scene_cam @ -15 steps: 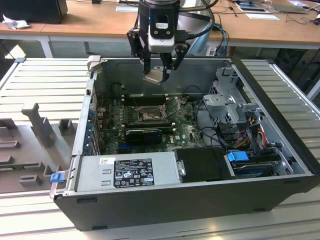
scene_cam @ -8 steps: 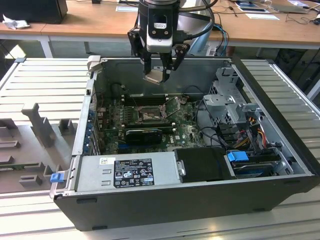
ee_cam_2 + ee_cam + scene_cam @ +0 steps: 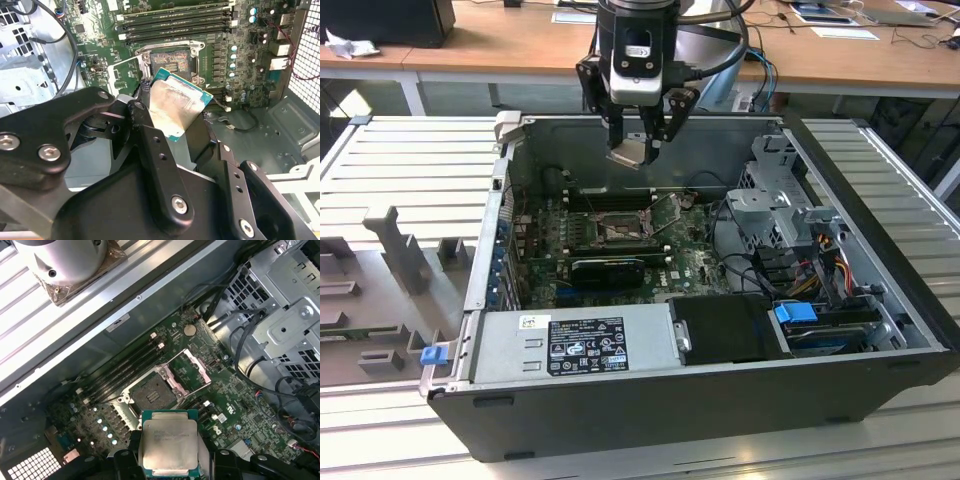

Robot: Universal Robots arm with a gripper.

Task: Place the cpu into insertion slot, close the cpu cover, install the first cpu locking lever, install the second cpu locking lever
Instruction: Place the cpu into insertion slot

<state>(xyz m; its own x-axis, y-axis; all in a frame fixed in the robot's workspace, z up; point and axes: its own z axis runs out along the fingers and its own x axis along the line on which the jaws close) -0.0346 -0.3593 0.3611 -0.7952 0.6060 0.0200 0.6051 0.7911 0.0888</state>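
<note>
My gripper [image 3: 635, 150] hangs above the open computer case, shut on the cpu [image 3: 630, 153], a flat square chip with a pale metal top. In the second wrist view the cpu [image 3: 177, 105] [image 3: 169, 442] sits tilted between the black fingers [image 3: 145, 130], well above the board. Below it lies the insertion slot [image 3: 620, 231] [image 3: 170, 60] [image 3: 152, 392], a dark square socket with nothing in it. The cpu cover [image 3: 670, 207] [image 3: 126, 61] [image 3: 196, 364], a thin metal frame, stands swung open beside the slot.
Long black memory slots [image 3: 610, 200] run behind the socket and a black card [image 3: 608, 268] lies in front of it. A grey power supply [image 3: 575, 345] fills the case's near side. A metal drive cage [image 3: 790, 200] with cables stands at the exterior view's right.
</note>
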